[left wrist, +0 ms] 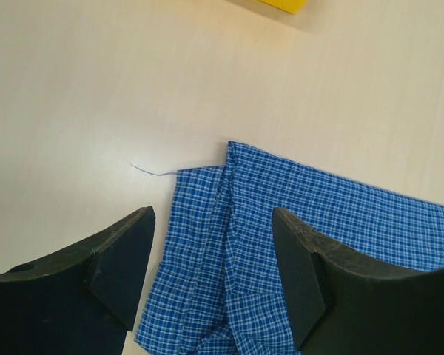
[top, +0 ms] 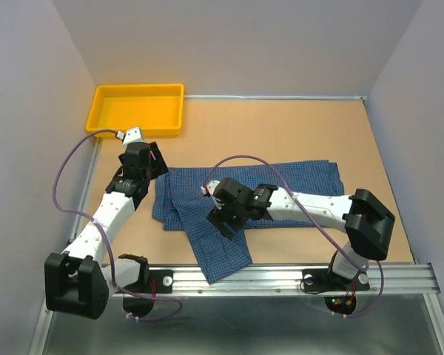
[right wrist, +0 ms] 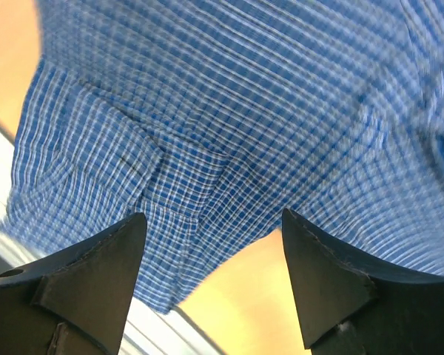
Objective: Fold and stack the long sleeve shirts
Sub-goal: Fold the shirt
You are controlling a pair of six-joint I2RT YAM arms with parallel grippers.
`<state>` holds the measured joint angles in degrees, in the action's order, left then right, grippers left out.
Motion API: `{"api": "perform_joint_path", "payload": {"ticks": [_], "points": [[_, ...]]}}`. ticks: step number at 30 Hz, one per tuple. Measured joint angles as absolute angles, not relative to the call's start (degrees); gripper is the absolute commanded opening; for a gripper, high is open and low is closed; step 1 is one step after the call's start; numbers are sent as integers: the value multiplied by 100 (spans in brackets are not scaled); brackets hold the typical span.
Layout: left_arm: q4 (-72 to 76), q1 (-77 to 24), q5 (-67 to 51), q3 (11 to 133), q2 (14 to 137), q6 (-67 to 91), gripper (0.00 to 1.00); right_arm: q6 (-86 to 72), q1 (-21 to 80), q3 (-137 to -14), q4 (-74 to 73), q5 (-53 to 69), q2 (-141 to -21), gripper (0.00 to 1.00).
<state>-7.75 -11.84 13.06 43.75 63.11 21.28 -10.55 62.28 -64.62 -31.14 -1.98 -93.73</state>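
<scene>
Top view: the long sleeve shirt (top: 311, 177) lies spread flat across the middle of the table (top: 281, 126). One long strip, probably a sleeve, runs down toward the near rail (top: 281, 277). The yellow tray (top: 103, 111) sits at the far left corner, apart from the cloth. My left claw (top: 154, 166) is at the shirt's left edge. My right claw (top: 223, 222) hovers over the spot where that strip leaves the body. I see only one shirt, so stacking isn't up yet. My call is that the folding step is underway.

Left wrist: my left claw (left wrist: 211, 222) is spread wide with nothing in it. A corner of the shirt (left wrist: 340, 214) with a doubled seam lies right under the gap. A loose thread (left wrist: 152, 171) trails off it onto bare table, and a bit of the tray (left wrist: 285, 4) shows at the top.

Right wrist: my right claw (right wrist: 213, 222) is also wide open and empty. It sits close above the shirt (right wrist: 244, 111) and the picture is blurry. A flap edge lies below the gap, with bare table (right wrist: 229, 303) under that.

Next, as I judge it: drop both claws and pinch just the top layer at the corner and the flap. Then carry the strip over onto the body without dragging the rest.
</scene>
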Motion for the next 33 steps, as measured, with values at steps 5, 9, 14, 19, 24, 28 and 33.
{"api": "perform_joint_path", "payload": {"ticks": [5, 9, 14, 19, 24, 28, 33], "points": [[-777, -1184, 1739, 4375, 6285, 2082, 76, 259, 6235, -6928, -3310, 401, -9572, 79], [-781, -1153, 1962, 4375, 6281, 2082, 76, 974, 6342, -7236, -3378, 738, -10016, 77], [-834, -1109, 2150, 4375, 6283, 2086, 76, 1551, 6622, -7614, -3583, 1098, -10672, 73], [-886, -1068, 2215, 4375, 6287, 2086, 76, 1883, 6794, -7891, -3658, 1323, -11074, 71], [-888, -1039, 2239, 4375, 6287, 2086, 76, 2071, 6794, -7896, -3802, 1448, -11155, 68], [-888, -1037, 2250, 4375, 6287, 2086, 76, 2169, 6799, -7902, -3887, 1509, -11216, 67], [-888, -1037, 2250, 4375, 6287, 2086, 76, 2272, 6812, -7909, -3909, 1538, -11225, 60]]}}
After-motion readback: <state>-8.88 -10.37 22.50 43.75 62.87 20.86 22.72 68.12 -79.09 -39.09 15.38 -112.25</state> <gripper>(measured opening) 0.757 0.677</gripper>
